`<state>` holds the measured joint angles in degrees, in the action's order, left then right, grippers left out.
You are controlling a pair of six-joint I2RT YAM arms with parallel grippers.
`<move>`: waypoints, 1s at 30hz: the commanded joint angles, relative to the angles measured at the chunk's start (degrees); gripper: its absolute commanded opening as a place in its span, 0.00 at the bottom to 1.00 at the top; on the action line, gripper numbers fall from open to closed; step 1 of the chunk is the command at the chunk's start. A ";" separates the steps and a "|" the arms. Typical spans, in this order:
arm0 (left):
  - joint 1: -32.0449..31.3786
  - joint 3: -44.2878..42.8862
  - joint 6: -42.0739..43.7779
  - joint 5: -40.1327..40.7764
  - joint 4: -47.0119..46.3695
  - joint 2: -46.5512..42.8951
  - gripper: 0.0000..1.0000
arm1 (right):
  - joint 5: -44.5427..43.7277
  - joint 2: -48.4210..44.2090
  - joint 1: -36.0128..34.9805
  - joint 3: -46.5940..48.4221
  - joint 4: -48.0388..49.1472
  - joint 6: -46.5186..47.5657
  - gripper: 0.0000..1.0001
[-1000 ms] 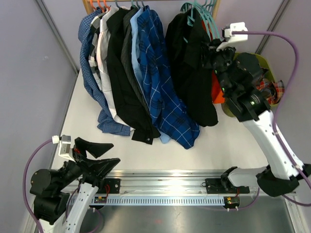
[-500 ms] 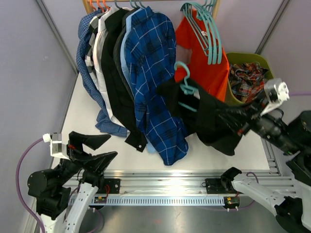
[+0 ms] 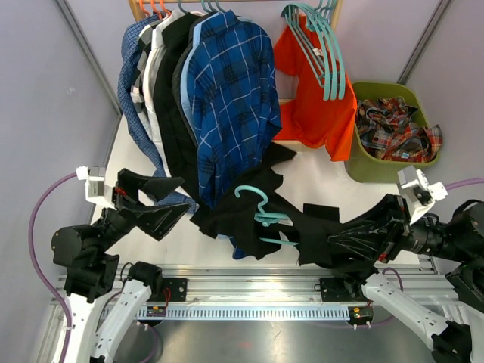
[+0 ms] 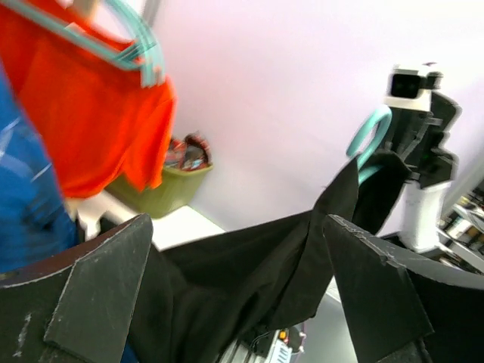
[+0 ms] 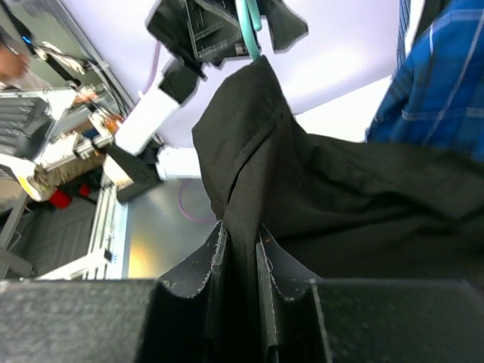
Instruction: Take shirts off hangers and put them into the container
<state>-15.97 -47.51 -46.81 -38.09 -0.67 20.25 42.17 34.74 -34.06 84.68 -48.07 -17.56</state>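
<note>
Our right gripper (image 5: pixel 242 257) has its jaws pinching a fold of the black shirt (image 3: pixel 302 234), which hangs in the air over the near part of the table (image 3: pixel 340 189), between the two arms, with the teal hanger (image 3: pixel 261 212) not yet out of it. Our left gripper (image 3: pixel 180 195) stands at the near left with its jaws spread wide and nothing between them. What worries us is that the pinch takes only a thin ridge of cloth, so a firm tug could let the shirt slide free and fall off the near edge. The hanger could also catch inside the collar and travel along with the shirt. The far end of the black shirt lies against the hem of the blue checked shirt (image 3: pixel 227 91) on the rack, so pulling might drag that one too. The green tub (image 3: pixel 363 170) sits at the far right, well apart from the black shirt, and holds a crumpled red plaid garment (image 3: pixel 397 128). It has room left.
</note>
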 commanded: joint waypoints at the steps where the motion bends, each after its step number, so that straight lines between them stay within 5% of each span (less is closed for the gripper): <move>1: 0.23 -2.68 -2.67 -3.93 -9.44 1.45 0.99 | 2.58 0.06 -0.21 -1.97 12.46 -7.04 0.00; 6: 0.23 -3.21 -2.85 -3.75 -11.37 2.60 0.99 | -1.74 3.31 -0.30 -10.41 25.28 -12.40 0.00; 14: -1.17 0.30 -9.35 -4.02 -24.28 7.69 0.99 | -2.53 8.94 -0.21 -11.91 32.60 -14.69 0.00; 17: -6.60 1.54 -5.95 0.10 -24.92 10.24 0.99 | -2.53 9.90 -0.30 -11.82 33.48 -14.95 0.00; 20: -21.67 -0.56 3.36 8.00 -20.27 14.28 0.99 | -2.71 10.52 -0.30 -12.35 34.71 -15.40 0.00; 23: -30.06 -3.47 11.20 16.62 -16.21 17.36 0.99 | -3.06 10.52 -0.39 -12.79 35.15 -15.13 0.00; 30: -35.35 -4.79 18.40 29.09 -15.51 18.60 0.99 | -3.50 8.77 -0.30 -13.32 33.41 -14.08 0.00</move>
<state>-49.12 -49.56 -36.18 -20.43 -14.94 39.31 36.93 45.54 -34.06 70.76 -19.22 -30.94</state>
